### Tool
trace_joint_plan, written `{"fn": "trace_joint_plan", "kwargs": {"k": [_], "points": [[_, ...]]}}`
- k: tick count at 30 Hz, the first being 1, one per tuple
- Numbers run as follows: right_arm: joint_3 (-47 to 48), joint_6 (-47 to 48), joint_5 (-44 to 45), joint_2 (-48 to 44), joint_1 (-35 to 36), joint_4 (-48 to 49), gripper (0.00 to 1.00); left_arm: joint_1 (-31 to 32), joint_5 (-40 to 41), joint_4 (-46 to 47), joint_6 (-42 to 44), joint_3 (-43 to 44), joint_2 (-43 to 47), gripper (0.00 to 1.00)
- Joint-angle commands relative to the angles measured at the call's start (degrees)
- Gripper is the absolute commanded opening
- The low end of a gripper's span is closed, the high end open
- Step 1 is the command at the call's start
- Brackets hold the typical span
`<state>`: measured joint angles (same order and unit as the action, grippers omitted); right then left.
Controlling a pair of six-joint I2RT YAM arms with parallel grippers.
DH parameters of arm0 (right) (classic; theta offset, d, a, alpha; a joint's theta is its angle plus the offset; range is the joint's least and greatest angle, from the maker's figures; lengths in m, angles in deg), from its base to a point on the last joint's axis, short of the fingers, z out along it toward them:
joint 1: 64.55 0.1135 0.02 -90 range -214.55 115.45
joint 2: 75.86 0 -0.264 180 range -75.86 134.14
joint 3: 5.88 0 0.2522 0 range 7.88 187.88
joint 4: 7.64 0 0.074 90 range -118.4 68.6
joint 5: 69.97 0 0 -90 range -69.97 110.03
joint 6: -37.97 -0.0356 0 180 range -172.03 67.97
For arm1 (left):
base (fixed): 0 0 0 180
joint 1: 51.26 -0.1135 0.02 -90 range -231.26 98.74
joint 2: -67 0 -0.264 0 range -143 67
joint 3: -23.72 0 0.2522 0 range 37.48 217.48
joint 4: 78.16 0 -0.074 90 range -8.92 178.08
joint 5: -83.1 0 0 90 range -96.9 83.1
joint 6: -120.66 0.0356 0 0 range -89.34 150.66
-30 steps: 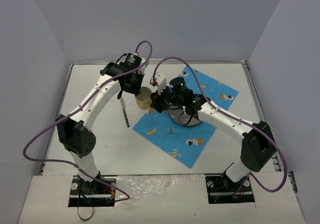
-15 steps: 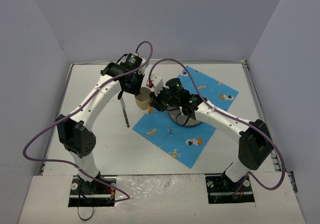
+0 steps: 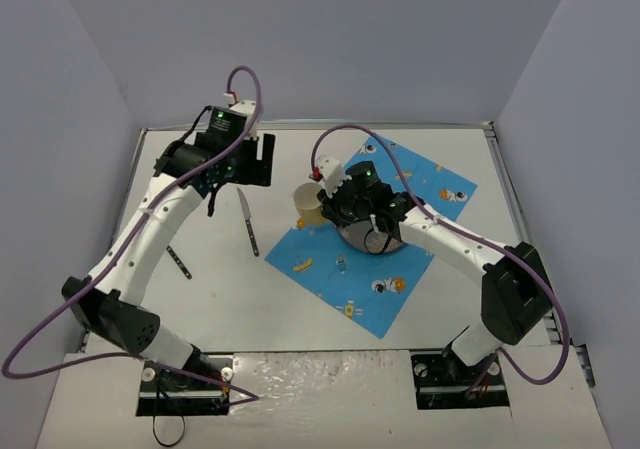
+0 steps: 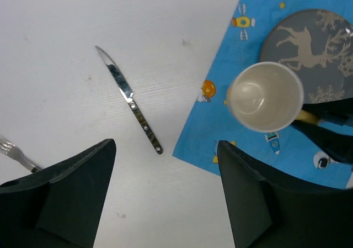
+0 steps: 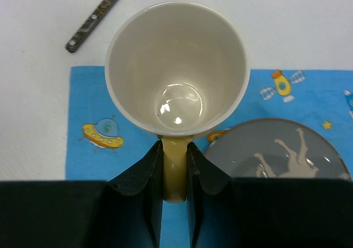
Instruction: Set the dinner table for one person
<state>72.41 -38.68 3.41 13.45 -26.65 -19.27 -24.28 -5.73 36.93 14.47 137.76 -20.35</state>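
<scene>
Right claw pinches the mug handle over the cloth beside the plate; left claw spread above the knife.

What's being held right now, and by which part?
The right gripper pinches the cream mug by its handle; the left gripper is open and holds nothing.

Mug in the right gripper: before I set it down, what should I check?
1. Right gripper shut on the mug handle: ok.
2. Mug mouth up, nothing inside: ok.
3. Left gripper open, empty, apart from the mug: ok.
4. Bare blue cloth beside the plate for landing: ok.
5. Knife and fork on the dinner table, off the cloth: ok.
6. Mug's height above the cloth: cannot tell.
</scene>
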Motion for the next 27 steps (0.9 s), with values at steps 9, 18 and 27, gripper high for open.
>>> {"fn": "trace_joint_plan", "kwargs": {"k": [9, 18, 27], "points": [[6.56, 5.34, -12.34, 0.64, -21.2, 16.04, 0.0, -14.93, 1.91, 18.61, -0.45, -28.61, 21.77, 0.97], [18.59, 10.46, -16.67, 13.6, -30.09, 17.13, 0.0, -19.06, 4.27, 27.71, 0.47, -40.09, 23.96, 0.97], [30.89, 10.62, -19.62, 26.82, -34.7, 19.91, 0.0, -20.26, 7.95, 28.55, 2.36, -42.15, 23.0, 0.97]]}}
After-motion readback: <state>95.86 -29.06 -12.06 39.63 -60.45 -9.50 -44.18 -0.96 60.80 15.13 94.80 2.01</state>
